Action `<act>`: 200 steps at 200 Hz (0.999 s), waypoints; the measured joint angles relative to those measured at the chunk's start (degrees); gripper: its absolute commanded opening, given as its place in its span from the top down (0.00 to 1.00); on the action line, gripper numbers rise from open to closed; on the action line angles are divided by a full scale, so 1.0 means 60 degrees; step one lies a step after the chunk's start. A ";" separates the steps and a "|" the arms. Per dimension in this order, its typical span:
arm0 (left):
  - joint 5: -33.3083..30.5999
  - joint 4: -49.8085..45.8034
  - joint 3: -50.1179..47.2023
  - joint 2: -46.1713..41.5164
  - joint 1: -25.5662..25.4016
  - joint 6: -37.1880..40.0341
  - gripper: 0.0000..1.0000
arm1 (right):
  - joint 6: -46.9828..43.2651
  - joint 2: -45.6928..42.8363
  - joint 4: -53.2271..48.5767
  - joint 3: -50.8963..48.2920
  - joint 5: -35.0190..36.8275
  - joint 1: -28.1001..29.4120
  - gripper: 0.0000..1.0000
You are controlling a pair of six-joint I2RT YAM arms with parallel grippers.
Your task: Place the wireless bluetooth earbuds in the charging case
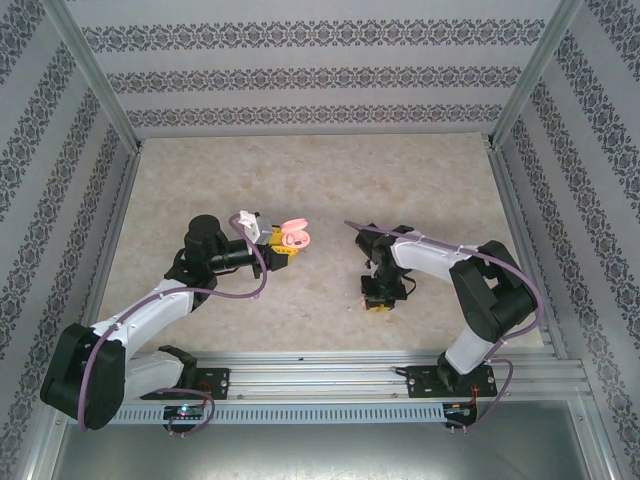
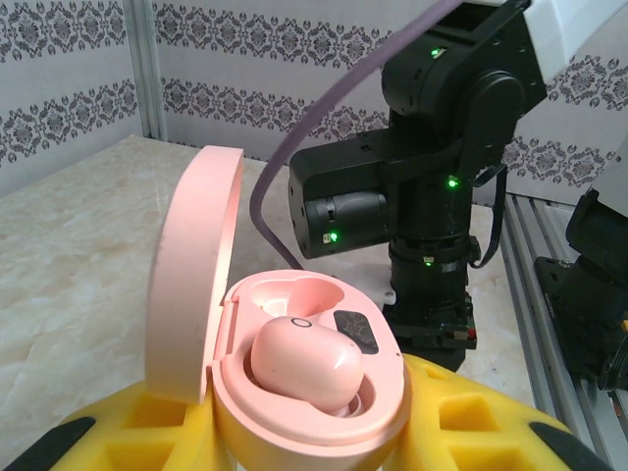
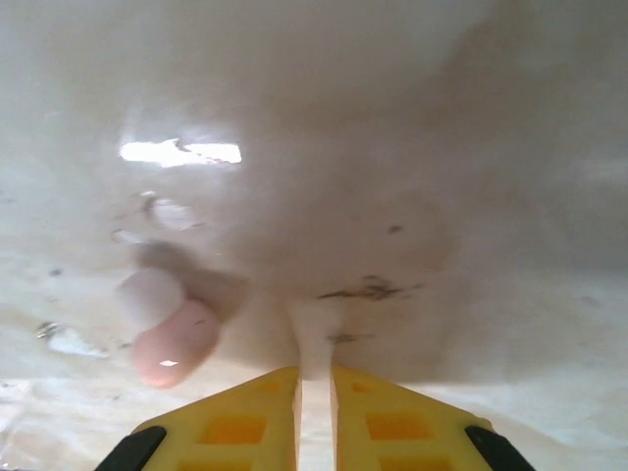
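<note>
One pink earbud [image 2: 304, 363] was seated in the open pink case [image 2: 196, 294], which was clamped in the left tool [image 1: 278, 244] on the left side of the table [image 1: 200, 170]. A loose earbud [image 3: 175, 343] was seen lying on the table just beside the right tool [image 3: 314, 407], whose fingers were brought together with nothing gripped. Being small and rounded, the loose earbud could be nudged away or squeezed out sideways if approached off-centre.

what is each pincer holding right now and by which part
The left pincer grips the open pink charging case by its lower body. The right pincer is shut, holding no earbud; a pink earbud lies loose on the table beside it.
</note>
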 measured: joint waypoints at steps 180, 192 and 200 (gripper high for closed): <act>-0.0036 -0.0222 0.0000 -0.0135 0.0000 0.0182 0.86 | -0.0328 0.1279 0.0291 0.2852 -0.0816 0.0346 0.85; -0.0033 -0.0226 0.0000 -0.0135 0.0000 0.0182 0.86 | -0.0503 0.1115 0.0219 0.2852 -0.0667 0.0280 0.80; -0.0033 -0.0237 0.0000 -0.0135 0.0000 0.0182 0.86 | -0.0645 0.0987 0.0164 0.2852 -0.0528 0.0200 0.79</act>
